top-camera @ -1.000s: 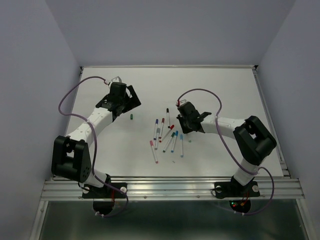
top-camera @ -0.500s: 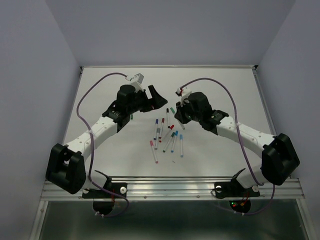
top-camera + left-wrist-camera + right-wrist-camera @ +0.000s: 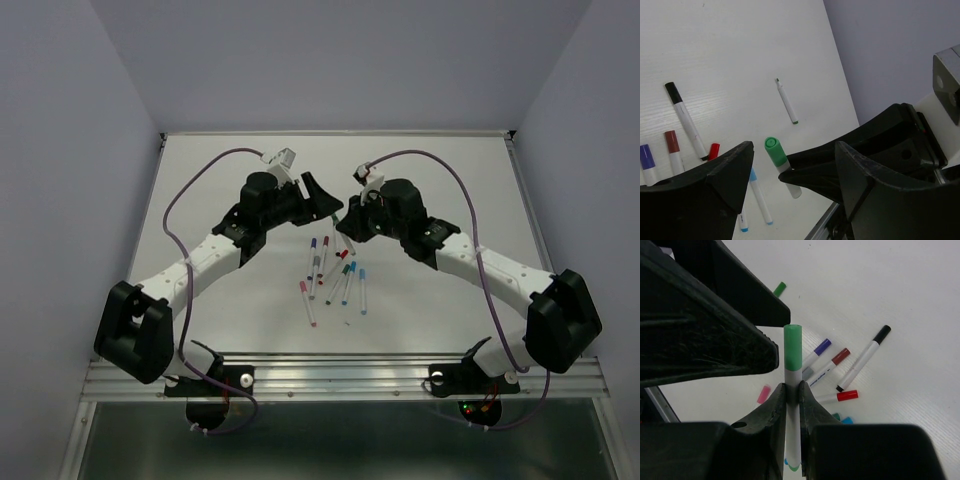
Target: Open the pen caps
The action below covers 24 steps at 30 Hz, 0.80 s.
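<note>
Currently, the right gripper (image 3: 792,390) is pinching a white pen barrel (image 3: 792,377), presenting its green cap (image 3: 792,345) between the left gripper's (image 3: 792,157) spread fingers. One uncapped pen (image 3: 787,102) is lying on the table (image 3: 200,180); the other pens (image 3: 349,283) are awaiting uncapping.

No legible text, label, brand or number — nothing readable in any view.

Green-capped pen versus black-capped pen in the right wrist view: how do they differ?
The green-capped pen is clamped by its barrel in the right gripper, off the table; the black-capped pen lies loose on it. The green-capped pen's cap faces the open left gripper; no gripper holds the black-capped pen. Both have white barrels and caps on.
</note>
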{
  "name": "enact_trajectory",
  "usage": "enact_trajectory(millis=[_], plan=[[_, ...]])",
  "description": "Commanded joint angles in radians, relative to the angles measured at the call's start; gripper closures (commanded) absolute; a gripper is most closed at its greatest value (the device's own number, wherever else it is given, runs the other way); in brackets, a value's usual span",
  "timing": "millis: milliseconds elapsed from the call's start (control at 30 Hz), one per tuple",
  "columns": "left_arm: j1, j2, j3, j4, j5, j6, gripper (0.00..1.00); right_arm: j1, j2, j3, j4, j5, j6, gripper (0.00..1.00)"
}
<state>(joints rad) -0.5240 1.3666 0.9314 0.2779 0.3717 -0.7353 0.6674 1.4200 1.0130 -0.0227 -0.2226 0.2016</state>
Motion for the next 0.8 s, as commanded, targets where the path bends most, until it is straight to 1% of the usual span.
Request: enact_trajectory(millis=[0,67,200,233,300,367,400,467,500,600,633,733,767], plan=[[-0.011,0.003,0.012,0.060,0.007,-0.006,0.24,-0.008,-0.018,0.067,0.076,-0.020,0.081,0.99],[-0.014,0.006,0.014,0.061,0.001,-0.007,0.25,-0.008,-0.015,0.076,0.078,-0.017,0.104,0.99],[-0.016,0.011,0.018,0.060,-0.004,-0.010,0.31,-0.008,-0.021,0.078,0.084,-0.020,0.122,0.99],[-0.018,0.014,0.021,0.061,-0.005,-0.010,0.37,-0.008,-0.021,0.070,0.093,-0.035,0.124,0.99],[-0.019,0.019,0.023,0.063,-0.004,-0.013,0.46,-0.008,-0.023,0.070,0.104,-0.046,0.127,0.99],[-0.021,0.025,0.026,0.064,-0.002,-0.015,0.52,-0.008,-0.020,0.072,0.104,-0.061,0.128,0.99],[-0.024,0.026,0.026,0.064,-0.005,-0.015,0.53,-0.008,-0.016,0.073,0.102,-0.063,0.130,0.99],[-0.027,0.031,0.027,0.063,-0.019,-0.015,0.62,-0.008,-0.010,0.076,0.102,-0.064,0.131,0.99],[-0.027,0.032,0.027,0.063,-0.019,-0.013,0.63,-0.008,-0.010,0.079,0.102,-0.064,0.133,0.99],[-0.027,0.035,0.026,0.060,-0.017,-0.010,0.76,-0.008,-0.006,0.084,0.102,-0.060,0.144,0.99],[-0.028,0.035,0.024,0.060,-0.016,-0.012,0.84,-0.008,-0.004,0.091,0.101,-0.058,0.148,0.99],[-0.028,0.037,0.026,0.055,-0.037,-0.019,0.95,-0.008,0.022,0.114,0.084,-0.080,0.154,0.99],[-0.028,0.037,0.027,0.055,-0.045,-0.021,0.97,-0.008,0.034,0.124,0.070,-0.113,0.145,0.99]])
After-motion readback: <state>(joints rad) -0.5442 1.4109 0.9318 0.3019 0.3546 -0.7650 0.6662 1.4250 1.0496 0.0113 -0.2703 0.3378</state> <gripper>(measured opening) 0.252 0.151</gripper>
